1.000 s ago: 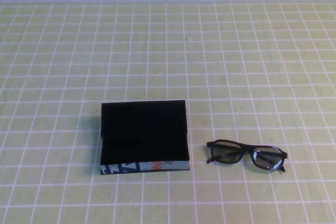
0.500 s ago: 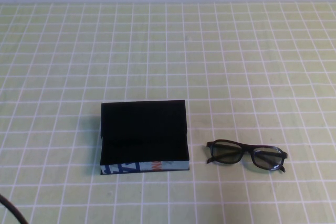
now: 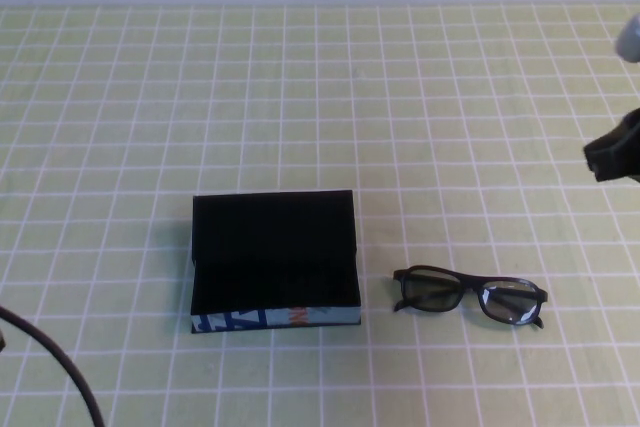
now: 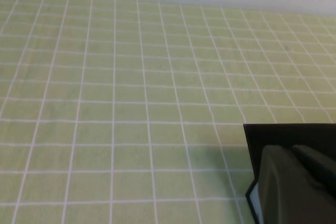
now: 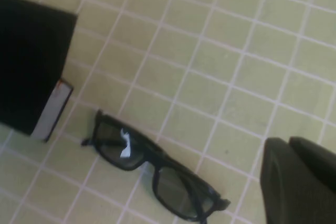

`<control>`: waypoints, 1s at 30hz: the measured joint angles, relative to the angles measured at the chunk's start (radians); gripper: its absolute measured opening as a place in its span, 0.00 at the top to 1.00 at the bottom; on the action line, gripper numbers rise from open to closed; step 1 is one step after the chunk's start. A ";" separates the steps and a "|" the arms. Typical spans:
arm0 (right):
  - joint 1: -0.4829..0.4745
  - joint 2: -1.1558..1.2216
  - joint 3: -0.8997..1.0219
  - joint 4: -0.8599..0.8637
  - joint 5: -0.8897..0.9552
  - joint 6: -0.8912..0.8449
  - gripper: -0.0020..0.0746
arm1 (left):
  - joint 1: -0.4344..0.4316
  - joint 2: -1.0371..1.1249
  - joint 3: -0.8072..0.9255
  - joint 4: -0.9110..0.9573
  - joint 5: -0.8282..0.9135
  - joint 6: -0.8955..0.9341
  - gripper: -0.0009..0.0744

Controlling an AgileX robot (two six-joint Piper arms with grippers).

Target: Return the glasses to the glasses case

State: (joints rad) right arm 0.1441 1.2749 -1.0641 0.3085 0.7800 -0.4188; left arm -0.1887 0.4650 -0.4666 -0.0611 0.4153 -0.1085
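The glasses case (image 3: 275,259) is a matte black box with a pale blue printed front edge, lying left of centre on the table. The black thick-rimmed glasses (image 3: 470,294) lie to its right, a short gap away, lenses upright and temples folded. My right gripper (image 5: 290,141) is shut and empty, above the table beside the glasses (image 5: 155,168), with the case's end (image 5: 31,66) also in view. My left gripper (image 4: 292,148) is shut and empty, hovering near a corner of the case (image 4: 286,134). In the high view only part of the right arm (image 3: 614,151) shows.
The table is covered by a green cloth with a white grid (image 3: 320,97), with a pale wall along the far edge. A black cable of the left arm (image 3: 60,367) curves in at the front left corner.
The right arm has come into the high view at the right edge. The left arm's cable has come further in at the front left. Case and glasses have not moved.
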 joint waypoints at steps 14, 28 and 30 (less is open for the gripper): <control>0.200 0.446 -0.360 -0.039 0.391 -0.280 0.63 | 0.000 0.019 0.000 -0.007 0.026 -0.024 0.99; 0.209 0.625 -0.364 -0.071 0.371 -0.323 0.50 | 0.000 0.019 0.000 -0.007 0.037 -0.026 0.99; 0.209 0.646 -0.364 -0.070 0.359 -0.333 0.50 | 0.000 0.019 0.000 -0.007 0.037 -0.026 0.99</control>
State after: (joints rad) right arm 0.3532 1.9211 -1.4278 0.2388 1.1386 -0.7519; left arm -0.1887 0.4839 -0.4666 -0.0680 0.4525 -0.1348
